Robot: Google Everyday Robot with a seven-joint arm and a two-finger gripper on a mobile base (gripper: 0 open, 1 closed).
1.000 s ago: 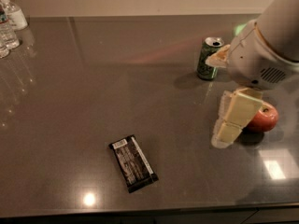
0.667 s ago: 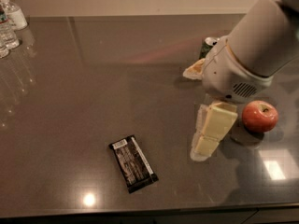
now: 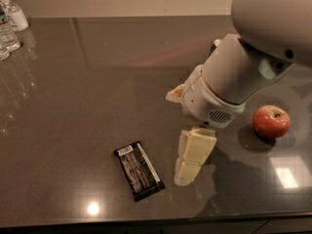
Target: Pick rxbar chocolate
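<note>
1. Looking through the one camera view, you find the rxbar chocolate (image 3: 140,171) lying flat on the dark table (image 3: 97,82), toward 7 o'clock from the middle of the picture, with bare tabletop all round it.
2. Its long axis runs from 11 o'clock to 5 o'clock, and the white label patch is at the 11 o'clock end.
3. The gripper (image 3: 194,155) hangs below the arm's pale wrist housing (image 3: 214,99), toward 5 o'clock from the middle. It is near the bar but apart from it, and the bar lies at about 8 o'clock from it. You cannot tell from this angle whether the gripper is spread or closed, but the bar is not in it.
4. An apple (image 3: 271,121) sits toward 3 o'clock from the gripper, and bottles (image 3: 9,23) stand in the far 10 o'clock corner. Neither should get in your way.
5. The step in hand looks like the approach. Carry the gripper toward 8 o'clock until it is over the middle of the bar, not over either end.
6. Turn the wrist so the closing line crosses the bar's short width, roughly 2 o'clock to 8 o'clock.
7. Come down low. The bar is thin and its wrapper glossy, so a high close would likely slip off. Close gently, then lift straight up.
</note>
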